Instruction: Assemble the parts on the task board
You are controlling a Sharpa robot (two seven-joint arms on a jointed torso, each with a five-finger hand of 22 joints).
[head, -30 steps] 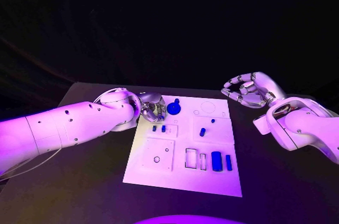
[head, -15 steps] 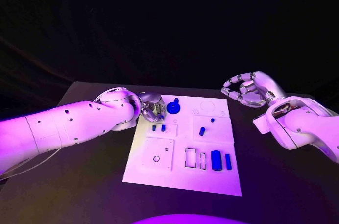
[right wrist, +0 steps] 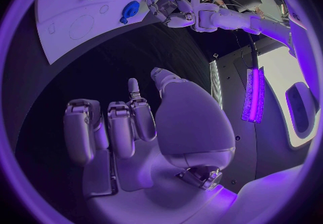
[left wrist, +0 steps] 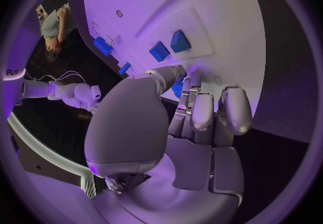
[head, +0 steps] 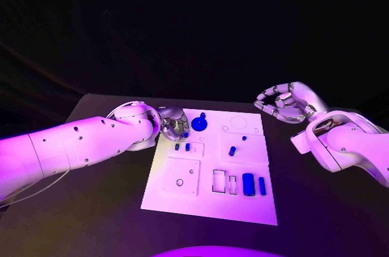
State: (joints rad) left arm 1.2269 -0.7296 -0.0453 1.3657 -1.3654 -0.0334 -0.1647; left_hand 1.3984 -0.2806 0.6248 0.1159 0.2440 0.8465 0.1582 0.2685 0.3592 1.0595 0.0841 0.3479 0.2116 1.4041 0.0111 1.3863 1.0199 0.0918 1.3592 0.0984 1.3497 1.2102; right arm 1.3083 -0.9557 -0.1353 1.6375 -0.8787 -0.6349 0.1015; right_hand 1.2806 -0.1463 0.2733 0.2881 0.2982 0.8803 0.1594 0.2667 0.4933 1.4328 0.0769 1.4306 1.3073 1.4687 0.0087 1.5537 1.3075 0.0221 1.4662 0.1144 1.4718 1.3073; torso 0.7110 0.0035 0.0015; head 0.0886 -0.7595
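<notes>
We see the left hand close beside a round blue part at the task board's upper left, while the right hand hovers curled and empty at right.

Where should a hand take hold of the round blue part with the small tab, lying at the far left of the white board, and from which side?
Probably by its rim, from above. The round blue part looks to lie flat on the task board, so a pinch across the disc suits best. The left hand is right beside it; whether it already touches it I cannot tell.
</notes>
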